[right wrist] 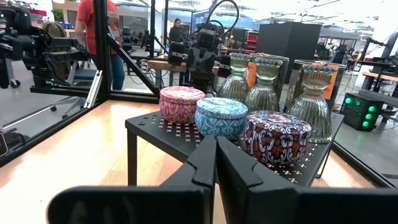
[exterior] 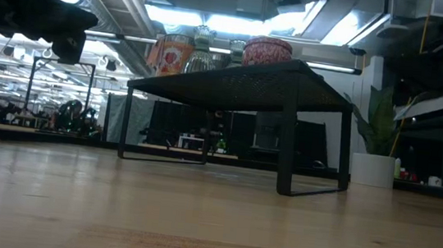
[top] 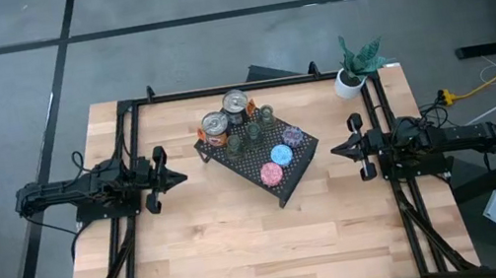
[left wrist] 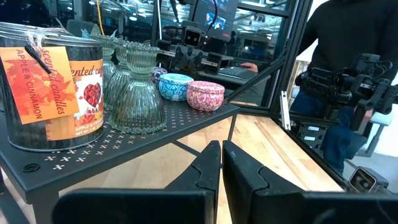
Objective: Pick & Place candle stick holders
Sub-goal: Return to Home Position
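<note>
Candle stick holders stand on the black shelf, with both arms parked apart from it.
Left gripper rests near the left edge of the table and right gripper near its right edge. Each has its fingers pressed together on nothing and points at the shelf, well apart from it. Nearest the right gripper, the pink, blue and purple tins line the shelf's edge. Behind them stand the green glass holders, and two scented candle tins fill the far corner. For homing, it seems best to hold the arms level and clear of the shelf's legs.
</note>
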Available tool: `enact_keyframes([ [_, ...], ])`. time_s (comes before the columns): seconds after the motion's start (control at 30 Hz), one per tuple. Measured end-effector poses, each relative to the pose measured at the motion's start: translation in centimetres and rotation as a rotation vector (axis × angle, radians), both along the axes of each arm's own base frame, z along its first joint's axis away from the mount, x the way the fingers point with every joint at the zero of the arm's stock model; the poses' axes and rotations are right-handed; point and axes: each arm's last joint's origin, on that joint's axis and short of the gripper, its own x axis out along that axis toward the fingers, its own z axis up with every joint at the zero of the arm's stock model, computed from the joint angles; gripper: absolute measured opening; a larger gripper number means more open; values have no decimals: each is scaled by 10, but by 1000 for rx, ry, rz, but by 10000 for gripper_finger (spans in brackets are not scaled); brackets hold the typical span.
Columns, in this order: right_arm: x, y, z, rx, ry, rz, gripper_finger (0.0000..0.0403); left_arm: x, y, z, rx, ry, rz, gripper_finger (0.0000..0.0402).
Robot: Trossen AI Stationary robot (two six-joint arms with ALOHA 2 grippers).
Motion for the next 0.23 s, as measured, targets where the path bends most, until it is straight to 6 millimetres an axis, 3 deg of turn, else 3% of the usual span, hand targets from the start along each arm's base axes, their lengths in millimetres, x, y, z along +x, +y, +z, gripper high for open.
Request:
enact_keyframes([
  [0.23, 0, 0, 0, 0, 0, 0, 16, 0, 0, 0, 0, 0, 0, 8],
])
